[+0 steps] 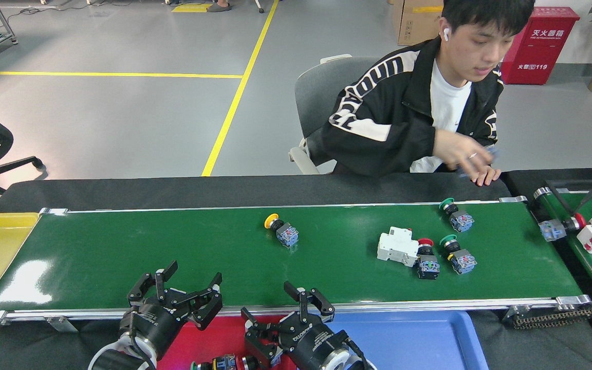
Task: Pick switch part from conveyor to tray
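Both grippers hang open over the red tray.

The left gripper (182, 294) and right gripper (287, 314) sit at the conveyor's (121, 252) near rail; the yellow-capped switch (282, 229) lies beyond, mid-belt, nearer the right, cap pointing up-left.

A person (429, 113) in a black jacket sits on a grey chair (316, 97) behind the table (172, 191). A red cabinet (540, 43) and a cardboard box (414, 23) stand on the floor behind.
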Motion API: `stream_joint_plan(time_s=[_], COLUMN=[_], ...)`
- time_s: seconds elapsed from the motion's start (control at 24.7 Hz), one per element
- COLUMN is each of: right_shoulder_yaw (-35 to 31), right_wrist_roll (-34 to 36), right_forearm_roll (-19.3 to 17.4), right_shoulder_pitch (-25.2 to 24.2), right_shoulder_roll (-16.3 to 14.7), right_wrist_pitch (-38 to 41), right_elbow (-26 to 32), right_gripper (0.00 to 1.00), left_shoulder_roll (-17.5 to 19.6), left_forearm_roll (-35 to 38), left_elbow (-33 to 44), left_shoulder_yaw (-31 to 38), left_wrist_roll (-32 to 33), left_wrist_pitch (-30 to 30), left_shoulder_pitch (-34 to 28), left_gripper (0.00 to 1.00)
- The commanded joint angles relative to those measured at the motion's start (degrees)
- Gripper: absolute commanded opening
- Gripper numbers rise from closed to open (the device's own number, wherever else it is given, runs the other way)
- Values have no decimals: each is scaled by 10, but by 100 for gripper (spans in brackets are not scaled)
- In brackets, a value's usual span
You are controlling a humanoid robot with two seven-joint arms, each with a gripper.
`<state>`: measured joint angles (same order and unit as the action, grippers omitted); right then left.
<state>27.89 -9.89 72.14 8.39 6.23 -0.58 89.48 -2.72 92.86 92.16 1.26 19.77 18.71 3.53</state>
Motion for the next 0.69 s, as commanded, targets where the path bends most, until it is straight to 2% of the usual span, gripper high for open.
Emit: stream_joint_plan(time_s=[0.0, 0.04, 0.16, 0.28, 0.37, 0.45, 0.53, 0.65], right_shoulder_yaw=[-43, -62, -91, -93, -93, -92, -90, -82], right_wrist_roll=[2, 3, 6, 21, 42, 63, 61, 52], right_forearm_roll=[3, 3, 3, 3, 4, 13, 34, 41], right_shoulder_pitch=[15, 16, 8, -43, -84, -107, -109, -94], right_shoulder_roll=[0, -7, -57, -83, -89, -89, -88, -67], right_wrist_pitch=[-69, -103, -168, -184, -183, -182, -183, -184], right_elbow=[13, 16, 32, 73, 105, 111, 104, 62], right_gripper=[100, 100, 100, 100, 100, 100, 100, 100], left_shoulder_roll=[-19, -23, -24, -25, -30, -36, -37, -37], left_forearm_roll=[19, 25, 27, 27, 27, 27, 23, 22], left_elbow=[-22, -43, -86, -110, -131, -160, -202, -262], left_shoulder_yaw=[-22, -35, -74, -95, -103, -103, -103, -103], left_wrist_roll=[0, 0, 0, 0, -2, -6, -9, -35], left_wrist_pitch=[-39, -55, -100, -134, -149, -159, -161, -162], left_shoulder_pitch=[34, 50, 82, 100, 115, 136, 169, 219], left_gripper=[100, 100, 100, 100, 100, 100, 100, 100])
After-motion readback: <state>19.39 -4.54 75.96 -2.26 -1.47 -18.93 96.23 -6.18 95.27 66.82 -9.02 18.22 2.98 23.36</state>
